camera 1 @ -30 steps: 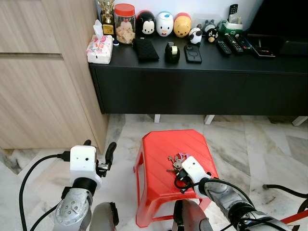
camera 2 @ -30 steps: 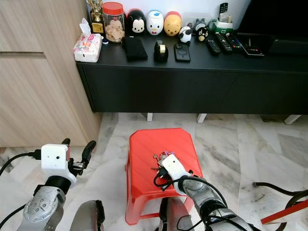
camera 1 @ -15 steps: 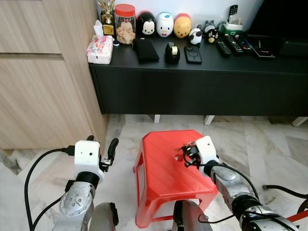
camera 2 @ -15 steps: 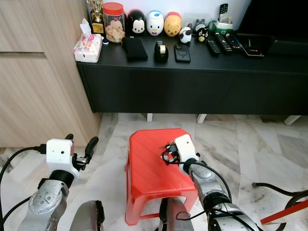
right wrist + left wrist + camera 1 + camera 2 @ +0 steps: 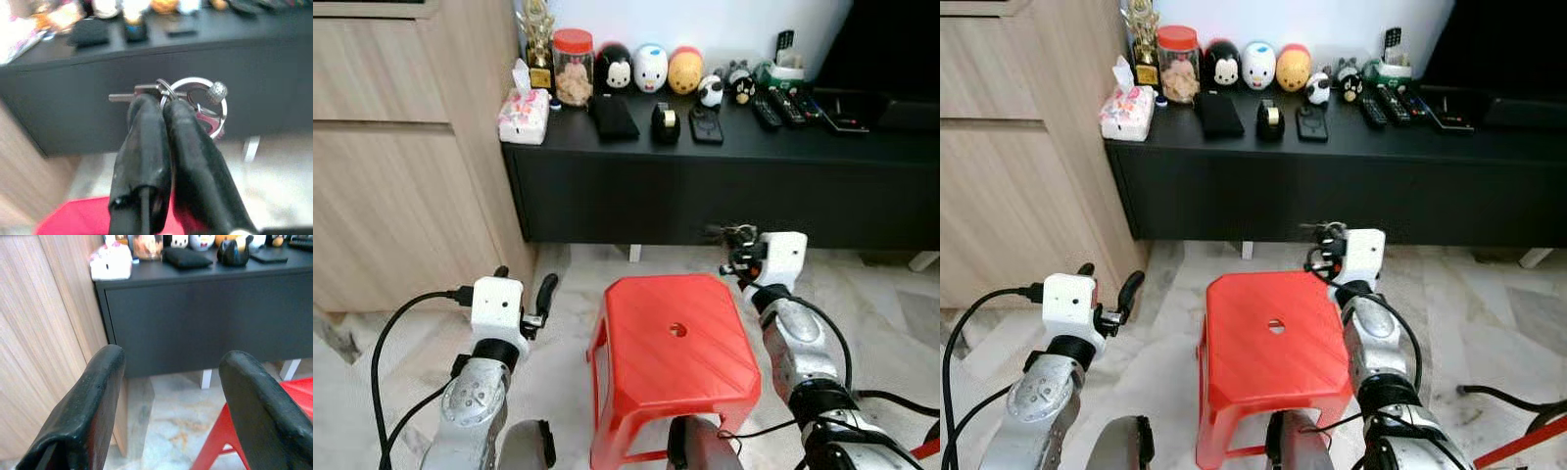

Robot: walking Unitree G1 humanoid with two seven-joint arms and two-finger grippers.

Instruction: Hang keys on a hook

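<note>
Right wrist view shows right fingers (image 5: 166, 122) pinching keys (image 5: 195, 105); head views add parted left fingers (image 5: 544, 292).

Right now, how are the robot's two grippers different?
The right gripper is pinched shut on the keys, while the left gripper is open and holds nothing. The right one is raised above the red stool; the left hangs lower beside it. Both have two black fingers.

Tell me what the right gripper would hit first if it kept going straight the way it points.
Most likely the dark front of the black cabinet. The right gripper, shut on the keys, points at that panel above the red stool. Nothing seems to lie between, though depth is hard to judge.
</note>
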